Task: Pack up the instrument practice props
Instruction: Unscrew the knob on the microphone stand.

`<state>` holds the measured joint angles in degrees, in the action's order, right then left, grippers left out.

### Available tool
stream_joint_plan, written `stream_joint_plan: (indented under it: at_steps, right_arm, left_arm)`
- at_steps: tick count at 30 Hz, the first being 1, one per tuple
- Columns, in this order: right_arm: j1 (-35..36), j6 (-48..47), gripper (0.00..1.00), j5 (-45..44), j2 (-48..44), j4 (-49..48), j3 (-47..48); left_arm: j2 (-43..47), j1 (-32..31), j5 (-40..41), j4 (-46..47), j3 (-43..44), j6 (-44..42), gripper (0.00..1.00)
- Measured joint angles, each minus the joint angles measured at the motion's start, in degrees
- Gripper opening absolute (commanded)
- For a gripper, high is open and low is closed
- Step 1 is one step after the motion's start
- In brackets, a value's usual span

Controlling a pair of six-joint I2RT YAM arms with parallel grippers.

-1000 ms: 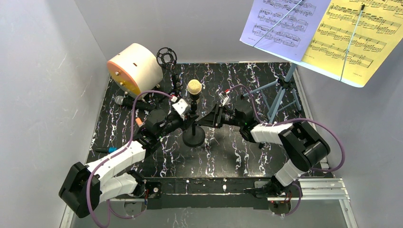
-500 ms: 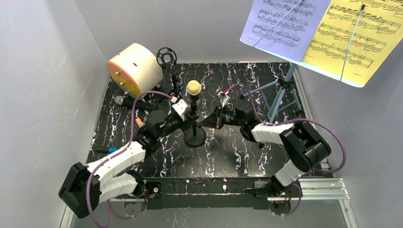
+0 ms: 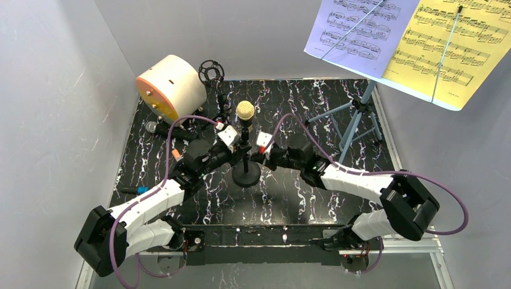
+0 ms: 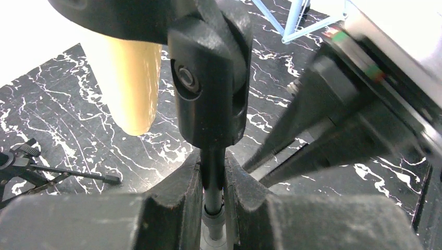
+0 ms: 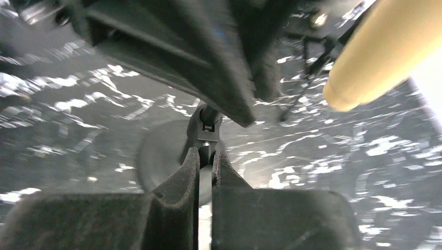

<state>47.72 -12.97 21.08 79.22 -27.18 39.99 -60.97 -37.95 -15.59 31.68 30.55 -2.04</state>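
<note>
A cream microphone (image 3: 245,111) sits on a black round-base mic pole (image 3: 246,175) at mid table. My left gripper (image 3: 240,152) is shut on the pole's shaft (image 4: 213,177) just under the clip, with the cream mic (image 4: 130,78) above it. My right gripper (image 3: 253,158) reaches in from the right. Its fingers stand close together, with the tips (image 5: 207,153) either side of the pole just below my left gripper. The blue music rack (image 3: 355,120) stands at the back right and holds a lavender sheet (image 3: 355,27) and a yellow sheet (image 3: 452,48). A silver-headed microphone (image 3: 152,127) lies at the back left.
A big cream cylinder with an orange face (image 3: 172,87) lies at the back left, with a black ring mount (image 3: 211,72) beside it. A black tripod's legs (image 4: 31,166) show to the left. A small blue-tipped thing (image 3: 141,189) lies near the left edge. Grey walls enclose the table.
My right arm has rolled its wrist, and its wide-open fingers have closed in at the pole. My left gripper has kept its hold without moving.
</note>
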Motion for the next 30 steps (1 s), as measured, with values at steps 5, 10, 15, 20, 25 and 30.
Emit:
stream_joint_plan:
  at_steps: [5, 10, 15, 20, 25, 30]
  right_arm:
    - [8.7, -26.9, 0.01, -15.1, -0.9, -0.3, -1.5]
    - [15.4, -47.6, 0.01, -28.0, 0.5, -5.6, -4.3]
    - [20.2, -65.9, 0.01, -38.4, 5.5, -17.3, -8.1]
    - [22.9, -79.0, 0.01, -45.3, 12.1, -29.7, -10.2]
    - [24.4, -82.4, 0.12, -48.7, 15.6, -36.1, -10.8]
    - [25.2, -79.4, 0.43, -49.9, 16.0, -36.9, -10.9]
  left_arm:
    - [0.2, 0.4, 1.1, 0.0, -0.1, -0.1, 0.00]
    - [0.3, 0.4, 1.5, 0.0, -0.2, -0.1, 0.00]
    - [0.3, 0.4, 2.1, 0.0, -0.2, 0.0, 0.00]
    - [0.3, 0.4, 2.7, 0.0, -0.2, 0.0, 0.00]
    - [0.3, 0.4, 2.9, 0.0, -0.2, -0.1, 0.00]
    - [0.3, 0.4, 2.6, 0.0, -0.2, -0.2, 0.00]
